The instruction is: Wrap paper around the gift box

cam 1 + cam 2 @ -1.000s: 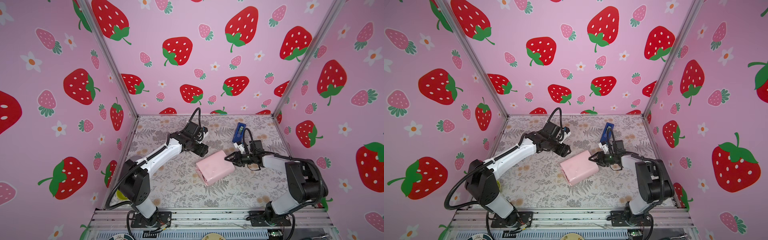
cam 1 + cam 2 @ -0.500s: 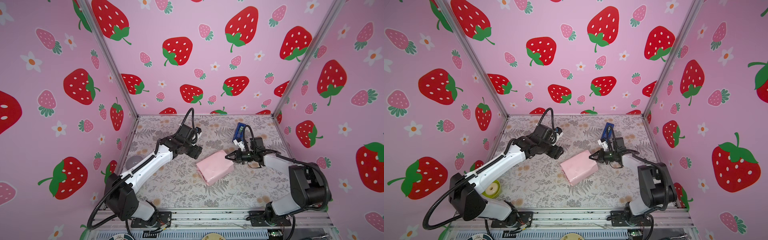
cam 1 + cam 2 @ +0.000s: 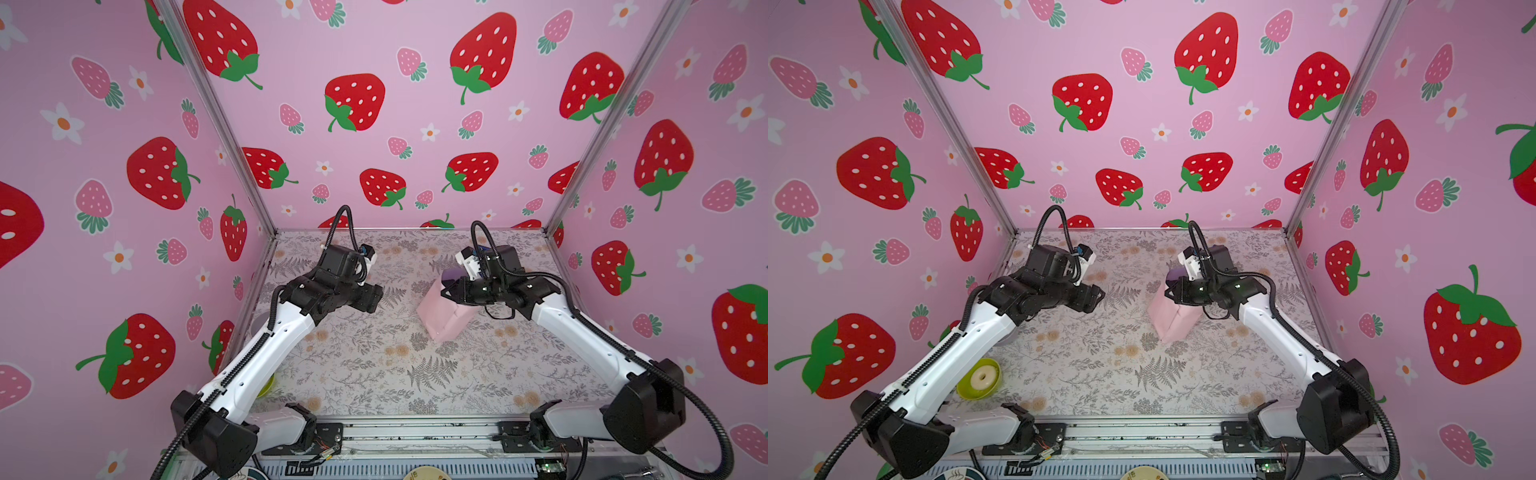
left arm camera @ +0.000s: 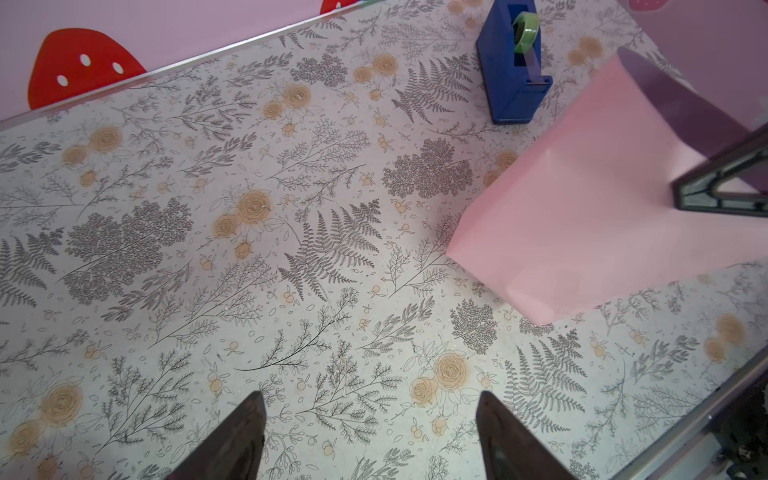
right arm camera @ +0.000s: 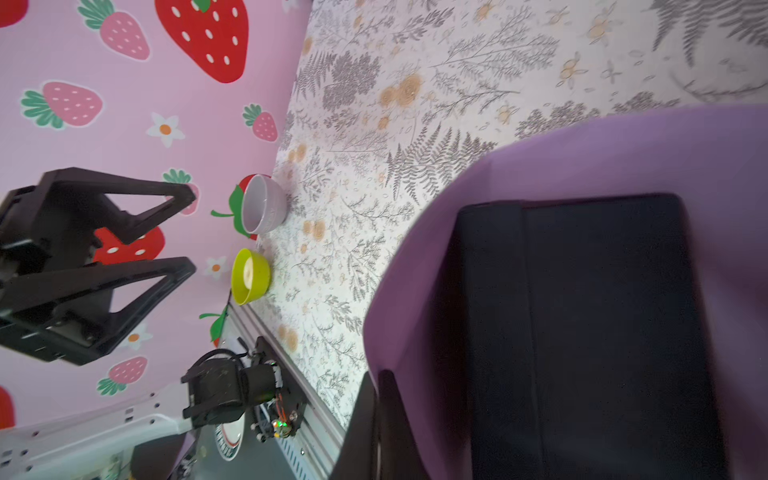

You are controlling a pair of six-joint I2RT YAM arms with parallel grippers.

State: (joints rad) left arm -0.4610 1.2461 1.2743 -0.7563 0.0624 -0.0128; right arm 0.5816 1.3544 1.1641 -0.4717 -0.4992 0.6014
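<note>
the paper (image 3: 440, 316) stands at about 2 o'clock from the middle of the table (image 3: 374, 374), folded up with its pink face outward and its lilac face inward, its lower end on the table; the right gripper (image 3: 446, 291) is pressed together, pinching the paper's raised top edge toward 1 o'clock; in the right wrist view the gift box (image 5: 602, 332) lies against the lilac face inside the fold; both top views hide it; the left gripper (image 3: 374, 299) is spread wide and holds nothing, well apart from the paper at its 9 o'clock; a blue tape dispenser (image 4: 511, 75) stands near the paper, not touching it; a yellow-green bowl (image 3: 980, 378) sits at 8 o'clock by the left wall
</note>
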